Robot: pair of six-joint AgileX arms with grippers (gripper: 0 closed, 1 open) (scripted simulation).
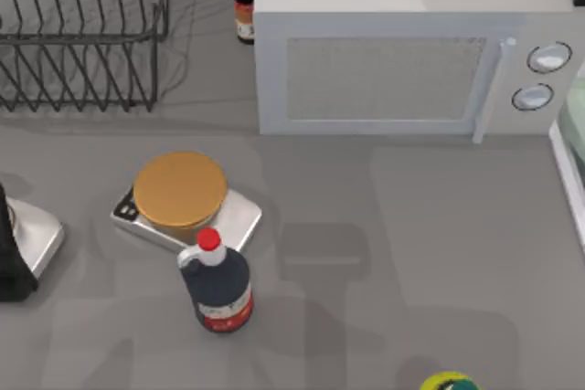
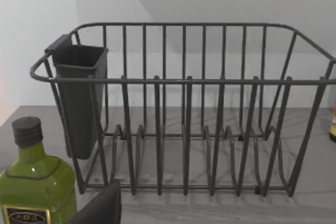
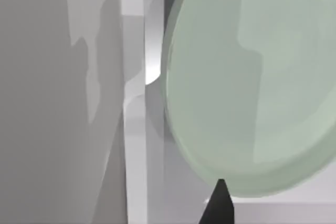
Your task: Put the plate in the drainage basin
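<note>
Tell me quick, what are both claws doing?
Left gripper: cannot be told.
Right gripper: cannot be told; the plate is right in front of its camera.

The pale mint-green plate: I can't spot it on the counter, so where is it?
The large round pale mint-green plate sits at the top view's far right edge, beside the white microwave, inside the white basin's rim.

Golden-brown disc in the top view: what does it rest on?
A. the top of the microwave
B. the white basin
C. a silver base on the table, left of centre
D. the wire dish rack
C. The golden-brown disc sits on a silver base on the grey table, just behind the dark sauce bottle and in front of the dish rack.
</note>
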